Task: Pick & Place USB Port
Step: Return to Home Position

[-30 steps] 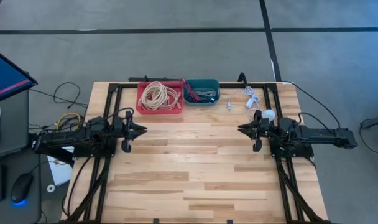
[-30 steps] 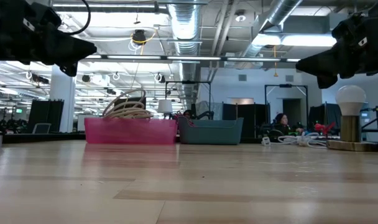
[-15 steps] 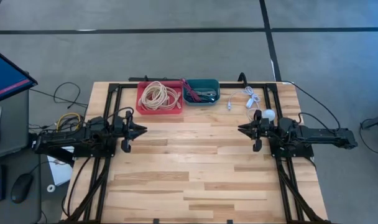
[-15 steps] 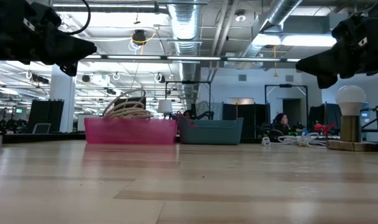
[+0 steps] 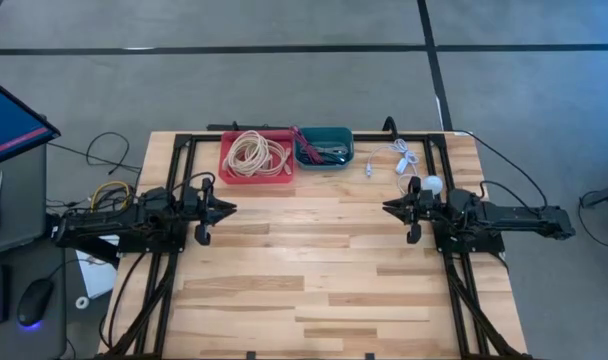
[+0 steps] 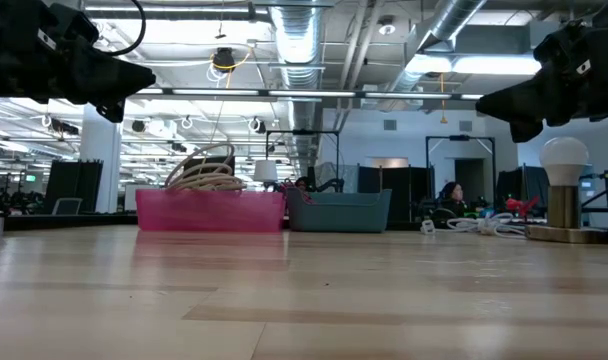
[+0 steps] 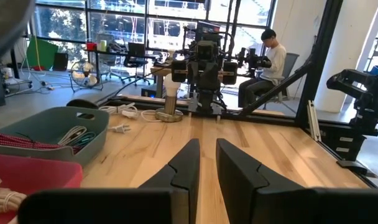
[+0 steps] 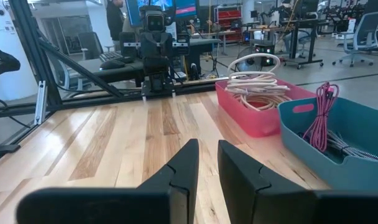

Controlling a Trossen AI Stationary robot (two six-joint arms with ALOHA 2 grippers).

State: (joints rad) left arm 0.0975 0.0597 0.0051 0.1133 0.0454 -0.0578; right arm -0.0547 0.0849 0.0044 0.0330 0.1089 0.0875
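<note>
A small white plug-like piece [image 5: 368, 169], seemingly the USB port, lies flat on the wooden table [image 5: 314, 270] near its far edge, right of the teal tray. It also shows in the left wrist view [image 7: 120, 129] and the low view [image 6: 427, 227]. A white cord [image 5: 404, 157] lies loose beside it. My left gripper [image 5: 231, 209] hovers level over the table's left side, its fingers [image 7: 192, 163] a narrow gap apart with nothing between them. My right gripper [image 5: 387, 208] hovers level over the right side, likewise slightly open [image 8: 206, 158] and holding nothing.
At the far edge stand a red tray [image 5: 256, 157] holding a coil of beige cable and a teal tray [image 5: 323, 147] holding cords. A small lamp with a white bulb [image 5: 431, 185] stands by my right arm. Bare wood lies between and in front of the grippers.
</note>
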